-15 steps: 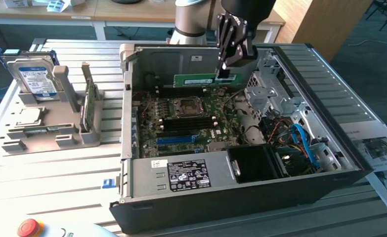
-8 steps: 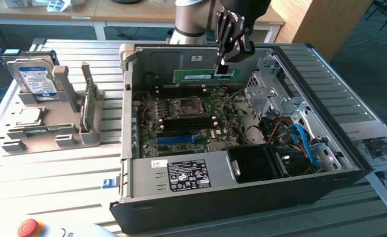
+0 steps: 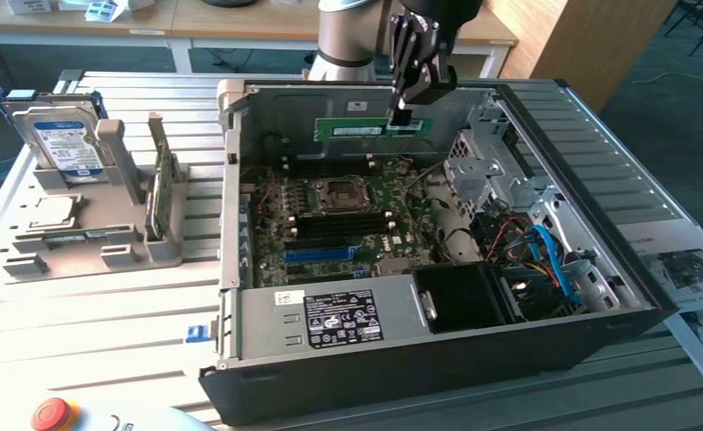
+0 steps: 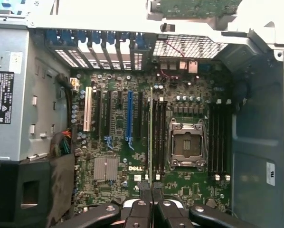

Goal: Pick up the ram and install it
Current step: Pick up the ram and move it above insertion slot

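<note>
The open computer case (image 3: 447, 364) lies on its side under my gripper (image 3: 404, 115), its wall rising around the space I hang over. Directly below me is the green motherboard (image 3: 382, 235), which spreads across the case floor in the wrist view (image 4: 118, 190). The grey power supply (image 3: 327, 319) sits low in the case, well away from me. Outside the case, far off toward the exterior view's left of me, a blue-labelled hard drive (image 3: 66, 142) stands upright in a grey holder (image 3: 88, 242).

My fingers are clamped on the ram (image 3: 369, 130), gripping it near one end. The stick is held level and on edge, above the board and not touching it. From the wrist it shows edge-on as a thin line (image 4: 150, 133) running out from between my fingertips (image 4: 150, 188), lined up alongside the black memory slots (image 4: 160, 137). Just beyond those slots lies the square processor socket (image 4: 185, 145).
</note>
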